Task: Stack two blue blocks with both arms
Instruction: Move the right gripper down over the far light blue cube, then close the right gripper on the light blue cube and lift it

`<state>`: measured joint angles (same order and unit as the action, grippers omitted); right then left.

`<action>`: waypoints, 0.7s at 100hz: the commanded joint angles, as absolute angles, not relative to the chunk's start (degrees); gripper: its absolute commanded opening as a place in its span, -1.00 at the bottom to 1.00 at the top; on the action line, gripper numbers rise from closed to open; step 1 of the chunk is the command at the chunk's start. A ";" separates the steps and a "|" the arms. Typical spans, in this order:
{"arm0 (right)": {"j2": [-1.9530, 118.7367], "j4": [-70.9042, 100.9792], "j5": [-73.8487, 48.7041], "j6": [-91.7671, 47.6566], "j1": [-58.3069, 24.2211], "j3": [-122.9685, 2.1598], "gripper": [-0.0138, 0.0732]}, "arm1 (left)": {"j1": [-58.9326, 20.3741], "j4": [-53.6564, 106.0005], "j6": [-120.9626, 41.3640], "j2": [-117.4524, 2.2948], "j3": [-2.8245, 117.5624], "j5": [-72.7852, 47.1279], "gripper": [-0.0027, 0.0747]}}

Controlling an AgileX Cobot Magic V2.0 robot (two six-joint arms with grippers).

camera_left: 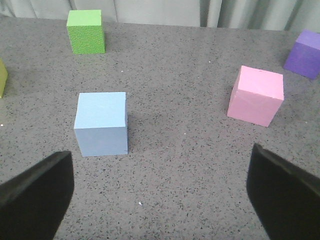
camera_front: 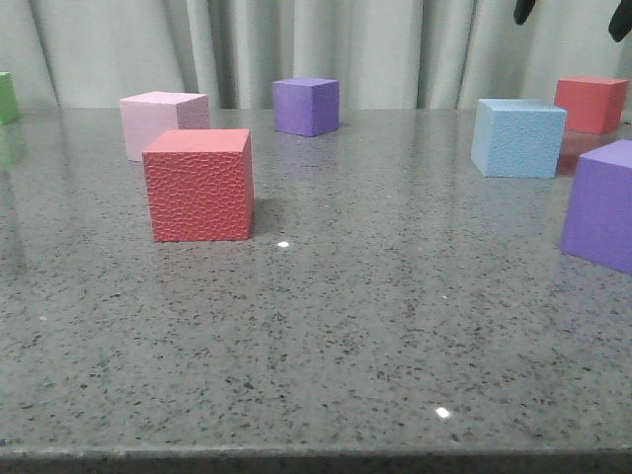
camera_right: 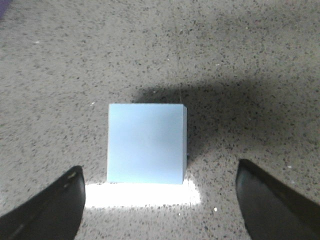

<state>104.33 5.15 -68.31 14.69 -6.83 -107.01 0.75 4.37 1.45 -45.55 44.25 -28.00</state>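
One pale blue block, finely pebbled, rests on the table at the right. High above it my right gripper shows only as two dark fingertips. In the right wrist view this blue block lies just ahead of the right gripper, which is open and empty. The other blue block, smoother, sits on the table in the left wrist view. My left gripper is open and empty, and that block lies ahead near its left finger. The front view shows neither this block nor the left gripper.
On the speckled grey table stand a red cube, a pink cube, a purple cube, another red cube, a nearer purple cube and a green cube. A curtain hangs behind.
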 commanded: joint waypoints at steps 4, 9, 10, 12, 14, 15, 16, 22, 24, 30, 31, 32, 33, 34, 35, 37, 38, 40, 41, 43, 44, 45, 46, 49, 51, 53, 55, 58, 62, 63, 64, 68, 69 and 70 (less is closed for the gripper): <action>105.79 4.07 -69.55 16.44 -7.96 -112.84 0.72 | 0.62 4.23 1.57 -45.35 46.39 -24.33 0.81; 107.33 4.07 -69.55 16.93 -8.51 -113.86 0.72 | 0.62 4.23 1.57 -45.35 46.39 -24.33 0.81; 107.51 4.07 -69.55 17.04 -8.56 -113.99 0.72 | 0.62 4.23 1.57 -45.35 46.39 -24.33 0.81; 108.04 4.07 -69.60 17.22 -8.68 -114.32 0.72 | 0.62 4.23 1.57 -45.35 46.39 -24.33 0.81; 108.56 4.07 -69.73 17.46 -8.91 -114.67 0.72 | 0.62 4.23 1.57 -45.35 46.39 -24.33 0.81; 108.70 4.00 -69.75 17.54 -8.97 -114.78 0.72 | 0.62 4.23 1.57 -45.35 46.39 -24.33 0.81; 109.03 3.94 -69.89 17.60 -9.04 -114.97 0.72 | 0.62 4.23 1.57 -45.35 46.39 -24.33 0.81; 110.12 3.95 -70.12 17.83 -9.08 -115.35 0.72 | 0.62 4.23 1.57 -45.35 46.39 -24.33 0.81; 110.47 3.95 -70.20 17.88 -9.08 -115.42 0.72 | 0.62 4.23 1.57 -45.35 46.39 -24.33 0.81; 111.26 3.89 -70.58 17.90 -9.08 -115.62 0.72 | 0.62 4.23 1.57 -45.35 46.39 -24.33 0.81; 111.26 3.89 -70.59 17.90 -9.08 -115.67 0.72 | 0.62 4.23 1.57 -45.35 46.39 -24.33 0.81; 111.35 3.89 -70.65 17.90 -9.08 -115.69 0.72 | 0.62 4.23 1.57 -45.35 46.39 -24.33 0.81; 111.52 3.89 -70.63 17.90 -9.08 -115.69 0.72 | 0.62 4.23 1.57 -45.35 46.39 -24.33 0.81; 111.61 3.89 -70.71 17.90 -9.08 -115.69 0.72 | 0.62 4.23 1.57 -45.35 46.39 -24.33 0.81; 111.75 3.89 -70.71 17.90 -9.08 -115.69 0.72 | 0.62 4.23 1.57 -45.35 46.39 -24.33 0.81; 111.94 3.82 -70.75 17.90 -9.08 -115.69 0.72 | 0.62 4.23 1.57 -45.35 46.39 -24.33 0.81; 112.01 3.76 -70.77 17.90 -9.08 -115.69 0.72 | 0.62 4.23 1.57 -45.35 46.39 -24.33 0.81; 112.31 3.61 -70.94 17.90 -9.08 -115.69 0.72 | 0.62 4.23 1.57 -45.35 46.39 -24.33 0.81; 112.40 3.55 -71.05 17.90 -9.08 -115.69 0.72 | 0.62 4.23 1.57 -45.35 46.39 -24.33 0.81; 112.62 3.38 -71.13 17.90 -9.08 -115.69 0.72 | 0.62 4.23 1.57 -45.35 46.39 -24.33 0.81; 112.81 3.26 -71.24 17.90 -9.08 -115.69 0.72 | 0.62 4.23 1.57 -45.35 46.39 -24.33 0.81; 112.91 3.26 -71.24 17.90 -9.08 -115.69 0.72 | 0.62 4.23 1.57 -45.35 46.39 -24.33 0.81; 113.01 3.11 -71.42 17.90 -9.08 -115.69 0.72 | 0.62 4.23 1.57 -45.35 46.39 -24.33 0.81; 113.51 2.96 -71.66 17.90 -9.08 -115.69 0.72 | 0.62 4.23 1.57 -45.35 46.39 -24.33 0.81; 113.64 2.74 -71.76 17.90 -9.08 -115.69 0.72 | 0.62 4.23 1.57 -45.35 46.39 -24.33 0.81; 113.99 2.60 -71.86 17.90 -9.08 -115.69 0.72 | 0.62 4.23 1.57 -45.35 46.39 -24.33 0.81; 114.18 2.55 -71.91 17.90 -9.08 -115.69 0.72 | 0.62 4.23 1.57 -45.35 46.39 -24.33 0.81; 114.50 2.41 -71.98 17.90 -9.08 -115.69 0.72 | 0.62 4.23 1.57 -45.35 46.39 -24.33 0.81; 114.71 2.35 -71.98 17.90 -9.08 -115.69 0.72 | 0.62 4.23 1.57 -45.35 46.39 -24.33 0.81; 114.82 2.29 -71.98 17.90 -9.08 -115.69 0.72 | 0.62 4.23 1.57 -45.35 46.39 -24.33 0.81; 114.82 2.28 -71.98 17.90 -9.08 -115.69 0.72 | 0.62 4.23 1.57 -45.35 46.39 -24.33 0.81; 114.95 2.24 -71.92 17.90 -9.08 -115.69 0.72 | 0.62 4.23 1.57 -45.35 46.39 -24.33 0.81; 115.02 2.24 -71.92 17.90 -9.08 -115.69 0.72 | 0.62 4.23 1.57 -45.35 46.39 -24.33 0.81; 115.09 2.24 -71.92 17.90 -9.08 -115.69 0.72 | 0.62 4.23 1.57 -45.35 46.39 -24.33 0.81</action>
<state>118.12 3.00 -70.96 17.94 -9.36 -113.59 0.75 4.07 1.45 -45.55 44.25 -28.24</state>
